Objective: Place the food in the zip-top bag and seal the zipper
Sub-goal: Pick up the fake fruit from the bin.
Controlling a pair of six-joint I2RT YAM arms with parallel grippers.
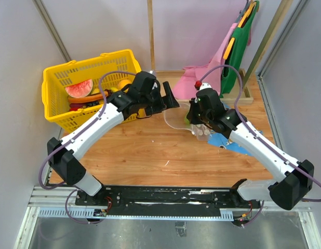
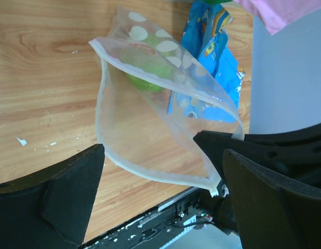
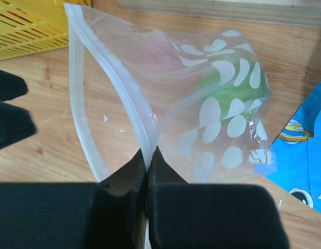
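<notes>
Clear, soft plastic zip-top bag (image 3: 202, 104), printed with white dots, is being held open over the wooden table (image 1: 150, 155) near its centre, with its mouth gaping toward nine o'clock in the overhead view. One end of the thin white zipper strip (image 3: 121, 93) is being pinched by the right gripper (image 3: 148, 155), whose jaws are being pressed together on the plastic. The left gripper (image 2: 155, 150) is being carried with its jaws wide apart and nothing between them, just at ten o'clock of the bag's mouth and apart from it. A round green toy fruit (image 2: 145, 72) is lying inside, toward the closed end. Filling is judged to be the step in hand: one piece is bagged, while other food is waiting in the yellow plastic basket (image 1: 56, 83) at nine o'clock of the left gripper. Next, another piece is likely to be needed from that basket and passed through the mouth without the lips being knocked shut; sealing is not yet due.
</notes>
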